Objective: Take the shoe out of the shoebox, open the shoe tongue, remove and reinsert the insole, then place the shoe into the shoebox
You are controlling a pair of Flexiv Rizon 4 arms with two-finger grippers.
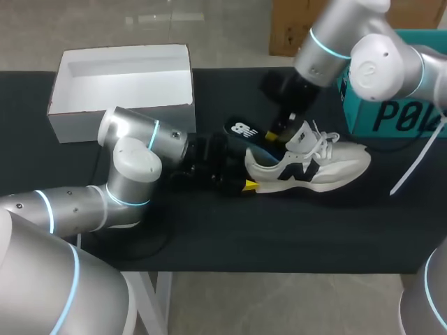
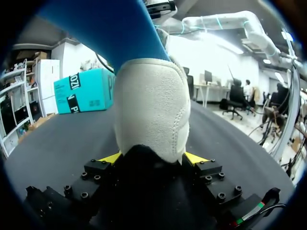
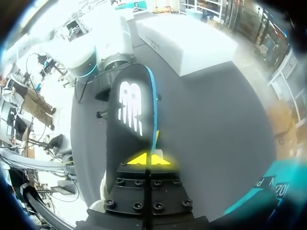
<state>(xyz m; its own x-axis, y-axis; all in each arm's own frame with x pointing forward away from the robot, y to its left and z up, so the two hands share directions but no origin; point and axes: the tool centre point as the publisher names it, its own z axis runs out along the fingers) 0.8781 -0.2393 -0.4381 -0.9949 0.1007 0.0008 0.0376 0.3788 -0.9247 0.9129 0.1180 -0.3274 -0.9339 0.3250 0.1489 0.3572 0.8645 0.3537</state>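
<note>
Head view: shoe (image 1: 328, 166) apart from shoebox (image 1: 126, 112).
Left pincer (image 2: 152, 157): clamps heel (image 2: 151, 108).
Right wrist view: right pincer (image 3: 148, 159) pinches insole (image 3: 132, 112).

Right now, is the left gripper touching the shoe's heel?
Touching. In the left wrist view, the left gripper has a yellow tip pressed against each side of the shoe at its heel.
</note>
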